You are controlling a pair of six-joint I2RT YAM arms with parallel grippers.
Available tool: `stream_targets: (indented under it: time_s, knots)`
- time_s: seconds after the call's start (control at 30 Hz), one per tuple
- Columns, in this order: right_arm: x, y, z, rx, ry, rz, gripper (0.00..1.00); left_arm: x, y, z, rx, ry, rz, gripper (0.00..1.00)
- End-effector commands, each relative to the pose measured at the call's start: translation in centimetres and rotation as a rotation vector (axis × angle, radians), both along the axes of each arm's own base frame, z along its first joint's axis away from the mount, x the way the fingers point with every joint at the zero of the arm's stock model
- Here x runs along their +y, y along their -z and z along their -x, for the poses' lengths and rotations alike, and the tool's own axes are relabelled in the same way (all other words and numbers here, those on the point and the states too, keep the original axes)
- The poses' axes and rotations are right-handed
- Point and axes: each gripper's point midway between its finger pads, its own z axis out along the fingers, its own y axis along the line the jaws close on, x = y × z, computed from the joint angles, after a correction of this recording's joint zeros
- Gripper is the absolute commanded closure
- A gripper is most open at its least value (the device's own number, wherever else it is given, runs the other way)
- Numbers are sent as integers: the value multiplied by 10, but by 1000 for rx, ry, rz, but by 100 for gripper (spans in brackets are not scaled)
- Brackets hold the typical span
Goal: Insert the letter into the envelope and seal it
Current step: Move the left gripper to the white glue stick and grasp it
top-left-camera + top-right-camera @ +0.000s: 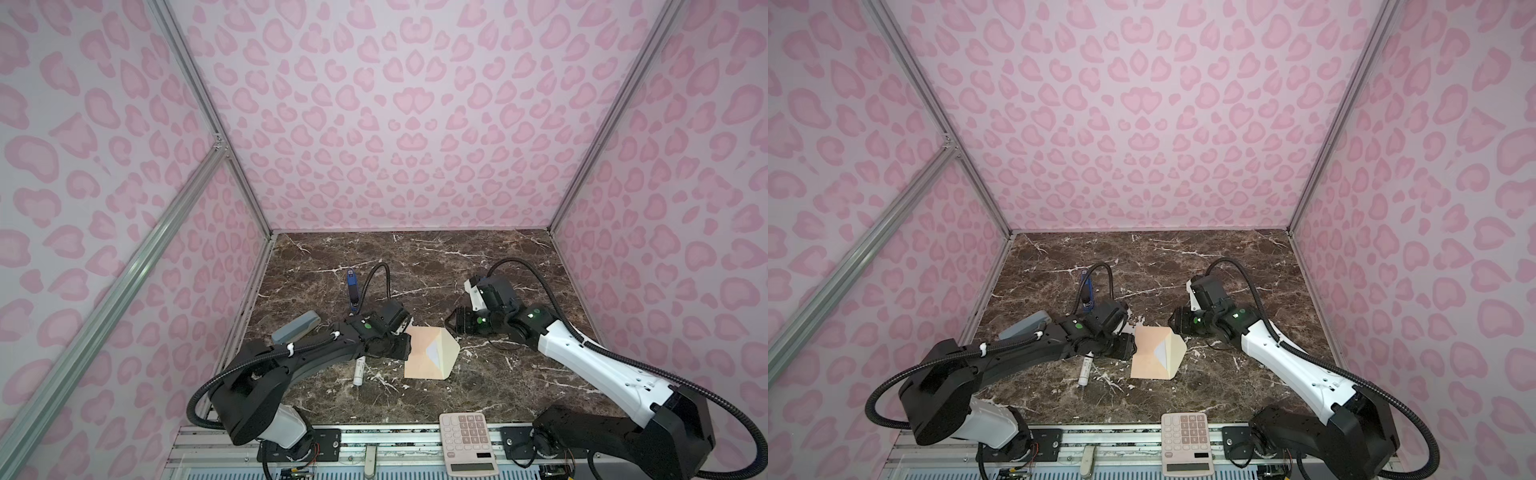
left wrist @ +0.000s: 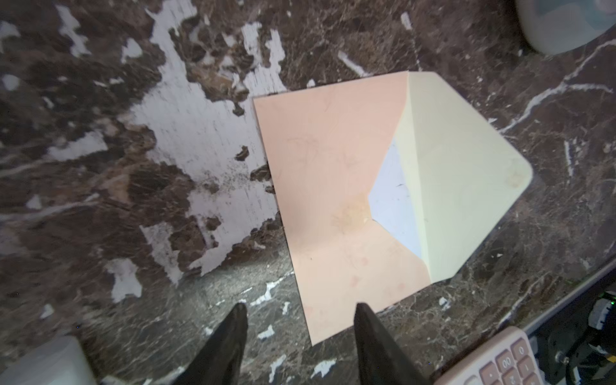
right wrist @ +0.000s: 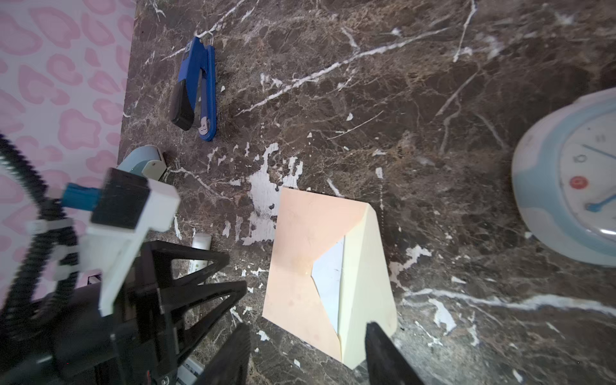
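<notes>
The peach envelope (image 1: 419,357) (image 1: 1146,359) (image 2: 333,183) (image 3: 300,250) lies flat mid-table, and its cream flap (image 2: 466,173) (image 3: 366,273) is folded open to the right. Inside the mouth shows a white triangle of the letter (image 1: 434,352) (image 2: 393,200) (image 3: 330,273); the rest of the letter is hidden. My left gripper (image 1: 409,347) (image 1: 1131,347) (image 2: 301,308) is open at the envelope's left edge, its fingers either side of a corner. My right gripper (image 1: 453,324) (image 1: 1173,324) (image 3: 308,328) is open by the flap's far corner, gripping nothing.
A blue stapler (image 1: 352,291) (image 3: 196,90) lies behind the left arm, with a grey case (image 1: 296,326) at the left wall. Under the left arm is a white tube (image 1: 359,370). A calculator (image 1: 469,442) rests on the front rail. A pale blue clock (image 3: 573,176) stands right of the envelope.
</notes>
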Motion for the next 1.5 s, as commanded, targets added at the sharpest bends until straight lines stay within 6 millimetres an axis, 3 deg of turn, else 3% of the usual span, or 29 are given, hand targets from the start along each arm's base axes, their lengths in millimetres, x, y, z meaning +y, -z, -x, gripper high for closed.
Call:
stream_targets:
  time_s: [0.0, 0.2, 0.37, 0.5, 0.87, 1.47]
  knots:
    - [-6, 4, -5, -55, 35, -1, 44, 14, -22, -6, -63, -40, -30, 44]
    - [-8, 7, -4, -113, 70, -68, 44, 61, -44, -3, -127, -162, -109, 42]
    - [-9, 9, -4, -141, 88, -100, 45, 117, -21, 22, -36, -291, -220, 34]
    - [-6, 8, -4, -152, 82, -114, 45, 138, 2, 46, 48, -322, -272, 32]
    - [2, 9, -3, -155, 55, -131, 46, 124, 40, 43, 108, -288, -283, 39]
    - [2, 10, -3, -158, 59, -130, 46, 118, 61, 32, 128, -234, -317, 58]
